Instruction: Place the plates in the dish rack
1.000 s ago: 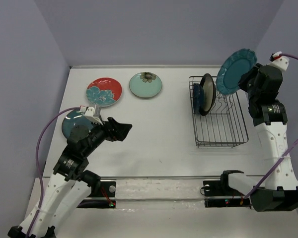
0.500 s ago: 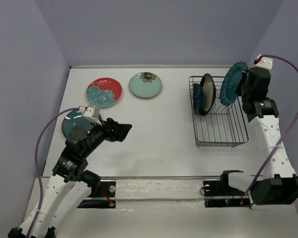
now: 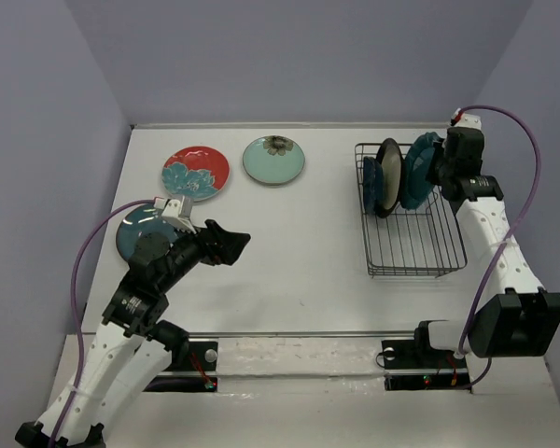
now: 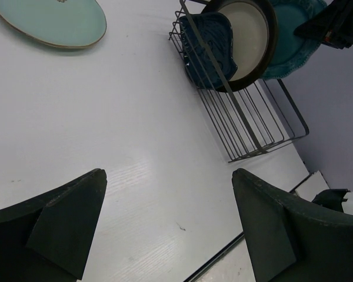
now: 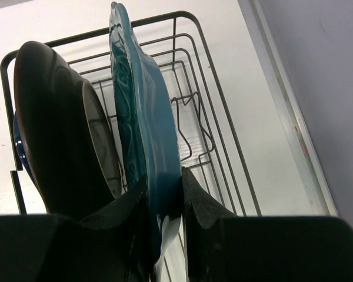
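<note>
My right gripper (image 3: 441,174) is shut on the rim of the teal scalloped plate (image 3: 416,172) and holds it upright in the black wire dish rack (image 3: 443,252), just right of the cream plate with brown rim (image 3: 389,175) and the dark-blue leaf-shaped plate (image 3: 369,183). In the right wrist view the teal scalloped plate (image 5: 142,117) stands between my fingers beside the cream plate (image 5: 59,141). The red plate (image 3: 197,173), the pale mint plate (image 3: 273,160) and the plain teal plate (image 3: 133,230) lie flat on the table. My left gripper (image 3: 229,245) is open and empty above the table.
The white table (image 3: 299,261) is bounded by lilac walls at back and sides. The near half of the rack (image 4: 247,126) holds nothing. The left arm hangs partly over the plain teal plate.
My right gripper has lowered the teal scalloped plate from above the rack's far right corner down and left into the rack, turning it upright. The left arm has barely moved.
</note>
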`<state>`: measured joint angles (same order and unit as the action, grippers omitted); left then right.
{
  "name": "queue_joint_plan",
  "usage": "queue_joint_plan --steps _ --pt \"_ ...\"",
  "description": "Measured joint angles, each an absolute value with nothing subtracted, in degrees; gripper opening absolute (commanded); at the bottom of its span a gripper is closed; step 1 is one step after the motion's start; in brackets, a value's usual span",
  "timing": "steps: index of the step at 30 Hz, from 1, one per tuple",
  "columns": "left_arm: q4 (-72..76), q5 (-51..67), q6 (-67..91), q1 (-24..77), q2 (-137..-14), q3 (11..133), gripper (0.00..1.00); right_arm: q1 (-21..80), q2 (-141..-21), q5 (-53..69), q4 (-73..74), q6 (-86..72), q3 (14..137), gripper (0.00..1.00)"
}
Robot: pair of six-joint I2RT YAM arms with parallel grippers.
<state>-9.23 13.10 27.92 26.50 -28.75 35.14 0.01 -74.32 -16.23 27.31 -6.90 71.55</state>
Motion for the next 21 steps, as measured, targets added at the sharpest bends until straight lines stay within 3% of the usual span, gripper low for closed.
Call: queue_joint_plan --steps 21 --pt "-9.26 13.30 27.92 26.13 -30.06 35.14 0.99 3.14 -82.30 -16.88 22.94 -3.20 71.59 0.07"
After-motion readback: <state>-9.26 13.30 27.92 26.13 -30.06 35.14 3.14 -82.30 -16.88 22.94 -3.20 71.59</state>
